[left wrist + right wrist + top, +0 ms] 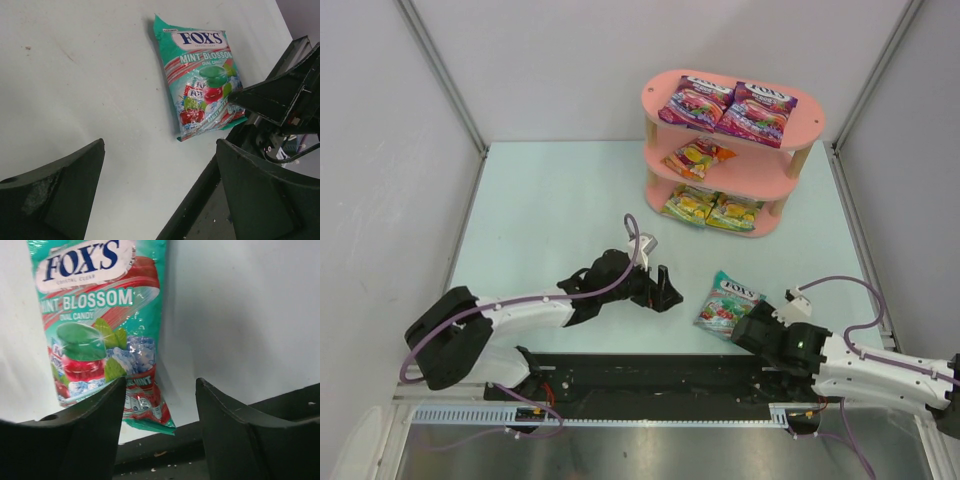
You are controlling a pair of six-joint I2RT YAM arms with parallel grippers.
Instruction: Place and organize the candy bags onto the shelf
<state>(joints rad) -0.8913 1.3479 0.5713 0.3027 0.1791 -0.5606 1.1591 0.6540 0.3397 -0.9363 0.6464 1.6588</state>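
Five candy bags [697, 103] on shelf [655, 100]; teal bag [728, 303] left on bench [550, 200] before parted right end effector [159, 405]; left end effector [160, 150] wide, empty.

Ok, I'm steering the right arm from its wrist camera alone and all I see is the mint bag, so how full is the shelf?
Observer: The shelf has two purple bags side by side on its top tier.
Operator: And the middle tier?
Observer: One red-orange bag, toward the left; what shows of the right half is bare.
Operator: Where's the left end effector?
Observer: The left end effector is open and empty, just left of the mint bag.
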